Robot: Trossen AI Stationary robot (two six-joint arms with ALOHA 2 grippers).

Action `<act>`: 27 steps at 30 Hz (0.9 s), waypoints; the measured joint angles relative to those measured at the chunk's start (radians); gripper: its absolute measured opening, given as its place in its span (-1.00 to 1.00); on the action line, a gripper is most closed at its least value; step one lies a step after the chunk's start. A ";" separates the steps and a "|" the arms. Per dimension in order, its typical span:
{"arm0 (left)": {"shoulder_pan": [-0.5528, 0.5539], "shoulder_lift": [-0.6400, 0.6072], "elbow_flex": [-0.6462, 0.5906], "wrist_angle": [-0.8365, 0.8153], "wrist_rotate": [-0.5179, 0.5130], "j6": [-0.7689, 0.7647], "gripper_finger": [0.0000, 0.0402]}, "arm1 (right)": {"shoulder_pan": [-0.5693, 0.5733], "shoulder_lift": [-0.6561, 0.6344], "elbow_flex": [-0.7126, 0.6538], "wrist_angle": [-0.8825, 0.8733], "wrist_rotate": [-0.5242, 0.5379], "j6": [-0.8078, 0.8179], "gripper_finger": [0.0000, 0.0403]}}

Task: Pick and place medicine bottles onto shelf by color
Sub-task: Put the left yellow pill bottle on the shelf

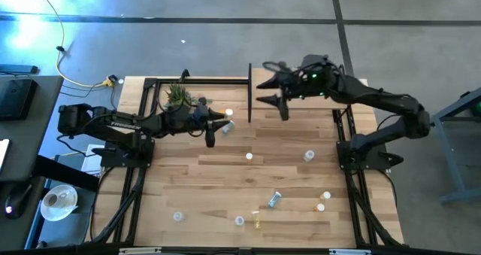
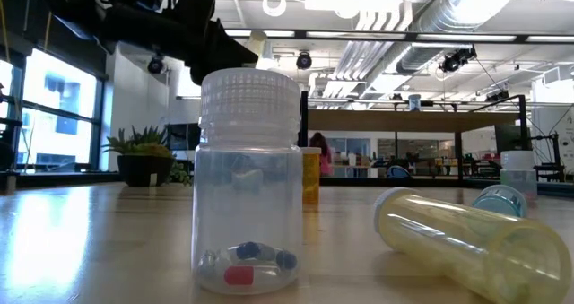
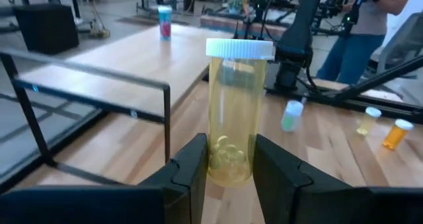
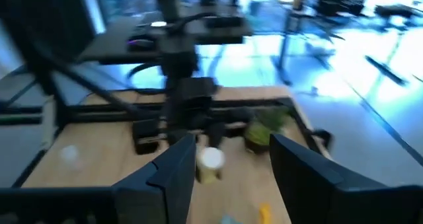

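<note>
Planked wooden bench [image 1: 225,180] fills the overhead view, with a raised pale-wood shelf [image 3: 132,55] on a thin black frame at its far edge and a small potted plant [image 1: 178,95] near the shelf's left end.

From the left, the left gripper [image 3: 229,164] reaches toward the middle of the far edge. Its two dark fingers [image 3: 192,171] are nearly closed around the lower part of a yellow medicine bottle [image 3: 234,112] with a white cap. The bottle stands upright in the grip, beside the shelf's black frame, with small pale pills in its base. One bottle with a blue cap [image 3: 164,22] stands on the shelf further off.

From the right, the right gripper [image 4: 231,161] is raised above the shelf area with its fingers spread apart and nothing between them.

More medicine bottles are scattered over the bench. At bench height, a clear bottle with a ribbed white cap [image 2: 248,183] stands upright close to the camera, holding blue and red capsules. A pale yellow bottle [image 2: 466,241] lies on its side to its right. From above, several others [image 1: 274,200] sit well apart toward the near edge.

A person [image 3: 363,26] stands beyond the bench in the background.
</note>
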 joint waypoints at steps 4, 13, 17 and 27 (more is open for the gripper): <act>0.000 0.000 0.000 0.008 -0.008 0.052 -0.54 | 0.036 0.070 0.000 0.042 -0.011 -0.078 -0.09; 0.000 0.000 0.000 0.008 -0.008 0.155 -0.54 | 0.091 0.219 0.000 0.161 -0.010 -0.185 -0.09; 0.000 0.000 0.000 0.009 -0.008 0.181 -0.54 | 0.097 0.260 0.000 0.191 -0.007 -0.185 -0.09; -0.002 0.000 0.000 0.055 -0.007 0.226 -0.54 | 0.096 0.325 0.000 0.236 0.033 -0.184 -0.09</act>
